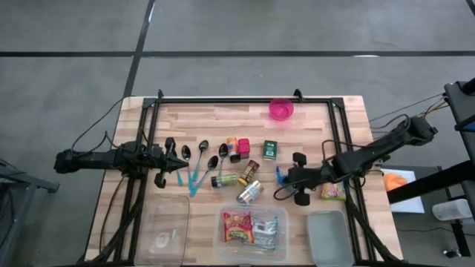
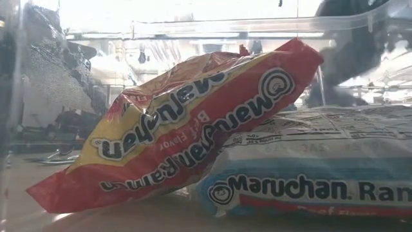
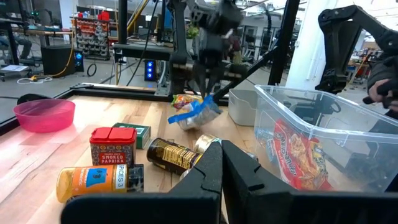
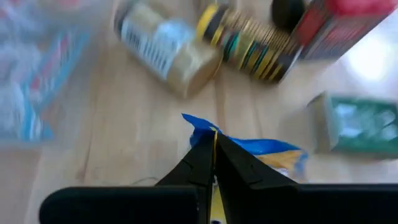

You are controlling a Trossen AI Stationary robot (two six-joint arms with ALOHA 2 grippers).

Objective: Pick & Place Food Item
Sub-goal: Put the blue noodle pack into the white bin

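surface: wooden table (image 1: pixel 200 119) | on it: pink bowl (image 1: pixel 281 110), spoons (image 1: pixel 202 157), spice jars (image 1: pixel 239 148), clear bins (image 1: pixel 251 230)

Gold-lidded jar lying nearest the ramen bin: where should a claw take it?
Grip the gold-lidded jar across its round body, from above. It lies on its side, so the label's curved flanks face the fingers; another spice jar lies right beside it, and the ramen bin sits close by.

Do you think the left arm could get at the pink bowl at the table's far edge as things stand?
Probably yes. The left gripper, shut and empty, sits by the spoons; the wood between it and the pink bowl is bare, with the spice tins off to the side.
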